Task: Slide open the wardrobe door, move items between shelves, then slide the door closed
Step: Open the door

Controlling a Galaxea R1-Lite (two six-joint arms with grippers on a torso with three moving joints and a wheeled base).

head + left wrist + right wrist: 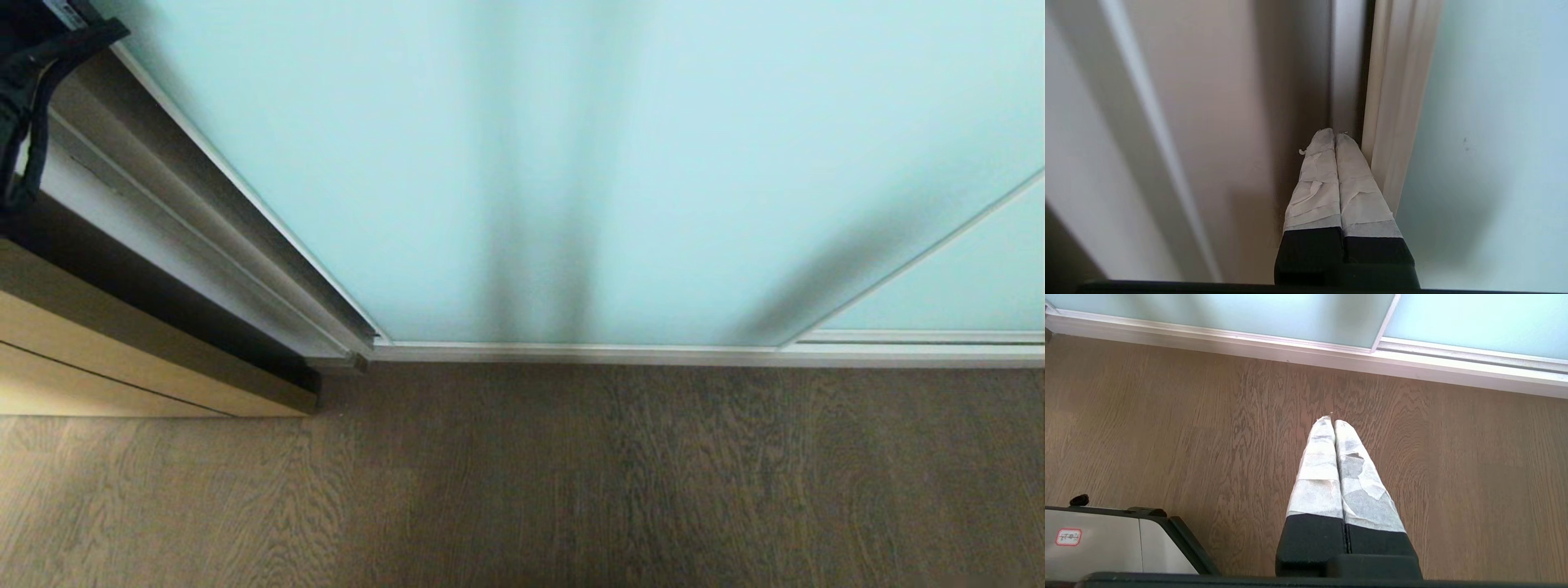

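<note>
The sliding wardrobe door (620,163) is shut. It stands tall, pale blue-green and cloudy, with a thin silver frame, and its bottom edge runs along the track at the back edge of the wooden floor (571,490). Its long way goes straight up and down. A second glass panel (963,286) sits beside it on the right side.

The left gripper (1335,136) is the near one. In the left wrist view its fingers (1316,179) are wrapped in white tape and pressed tight together, holding nothing. They point into the narrow gap between the door's pale side frame (1392,122) and the brownish wall panel (1216,122) next to it. The door frame is just beside the fingers, and I cannot tell if they touch it (it looks very close). The glass lies on the far side of that frame from the fingers.

So I think the next push has to go sideways against that frame, toward the glass, to make the door slide along its track. If the tips slip off the thin edge, the door may not move.

The right gripper (1334,422) hangs over the floor, well away from the door track, with its taped fingers closed and empty too.

A black thing with straps (33,82) hangs at the top left corner. No cushion or shelves show yet.
</note>
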